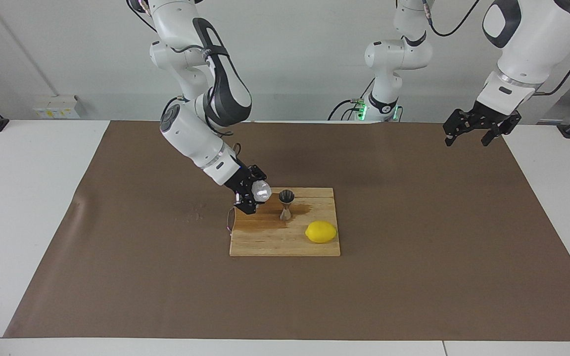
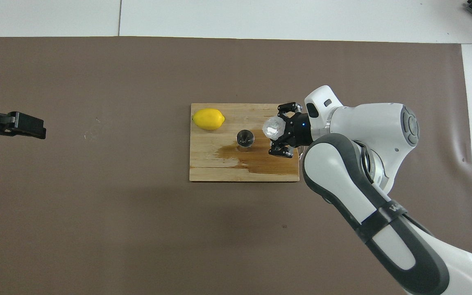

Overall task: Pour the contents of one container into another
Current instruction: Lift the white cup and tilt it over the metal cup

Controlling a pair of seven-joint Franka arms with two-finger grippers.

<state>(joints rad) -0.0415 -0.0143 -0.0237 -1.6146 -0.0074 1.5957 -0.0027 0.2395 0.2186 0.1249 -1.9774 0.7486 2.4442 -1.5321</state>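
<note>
Glass cup (image 1: 262, 190) (tilted) gripped in right tool (image 1: 253, 194) beside steel jigger (image 1: 286, 204); left tool (image 1: 478, 129) spread.

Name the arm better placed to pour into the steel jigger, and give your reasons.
Right. Its pincer holds the clear faceted glass cup over the wooden cutting board, beside the hourglass-shaped steel jigger. The left pincer waits empty at the left arm's end.

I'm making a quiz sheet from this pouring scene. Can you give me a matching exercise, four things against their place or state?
Things:
1. glass cup
2. jigger
3. lemon
4. left gripper

States:
a. waiting in the air over the left arm's end of the table
b. upright on the cutting board's wet stain
c. held in the right gripper
d. lying on dry wood

Pairs: 1-c, 2-b, 3-d, 4-a
</note>
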